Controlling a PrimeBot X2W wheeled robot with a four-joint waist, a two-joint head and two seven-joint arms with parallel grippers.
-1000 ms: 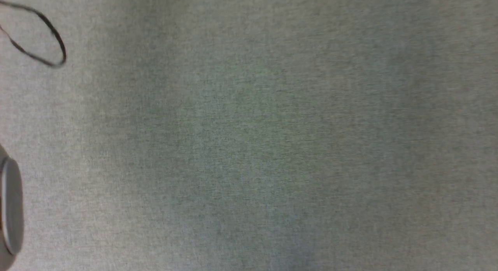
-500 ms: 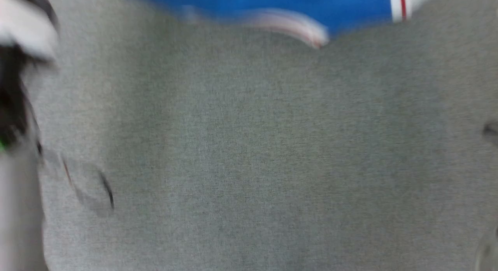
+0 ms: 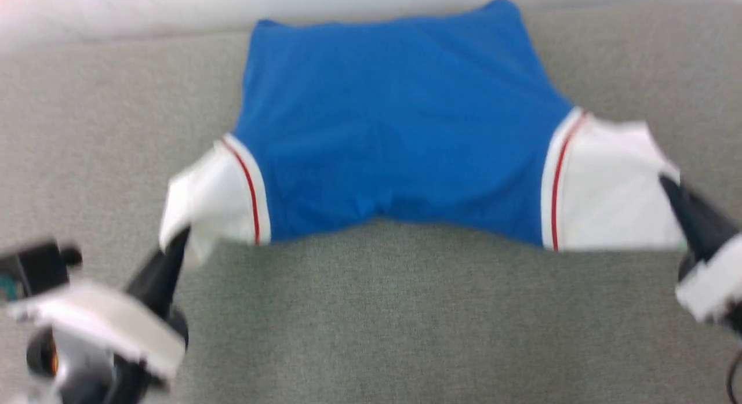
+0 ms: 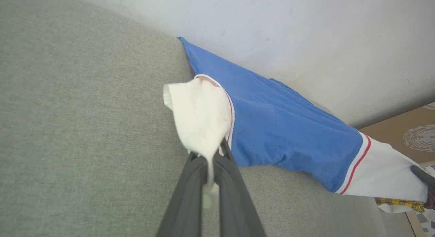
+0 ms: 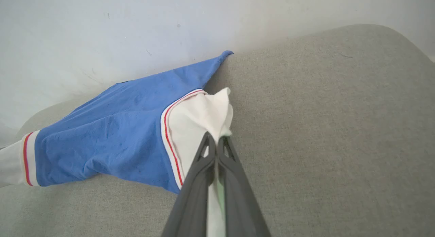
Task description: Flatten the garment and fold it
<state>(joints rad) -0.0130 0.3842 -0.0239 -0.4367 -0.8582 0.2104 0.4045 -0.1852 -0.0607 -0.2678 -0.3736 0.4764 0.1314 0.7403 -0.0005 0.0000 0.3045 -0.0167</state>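
The garment [image 3: 400, 131], a bright blue T-shirt with white red-striped sleeves, is stretched across the grey cushion, its hem at the far edge by the wall. My left gripper [image 3: 181, 235] is shut on the white left sleeve [image 3: 211, 201], pinching its cloth [image 4: 200, 118] between the fingers. At the right, my right gripper [image 3: 666, 184] is shut on the other white sleeve [image 3: 608, 189], whose fabric [image 5: 200, 118] bunches at the fingertips. The near part of the shirt sags between the two grips, with its blue body [image 4: 285, 128] [image 5: 112, 128] spread out.
A grey fabric cushion [image 3: 377, 323] lies under everything, with open surface in front of the shirt. A pale wall [image 5: 102, 26] rises behind its far edge. In the left wrist view, a brown cardboard box [image 4: 401, 135] shows past the cushion's end.
The head camera has tilted up from bare cushion, bringing the shirt and both grippers into the picture. Both grips stay shut.
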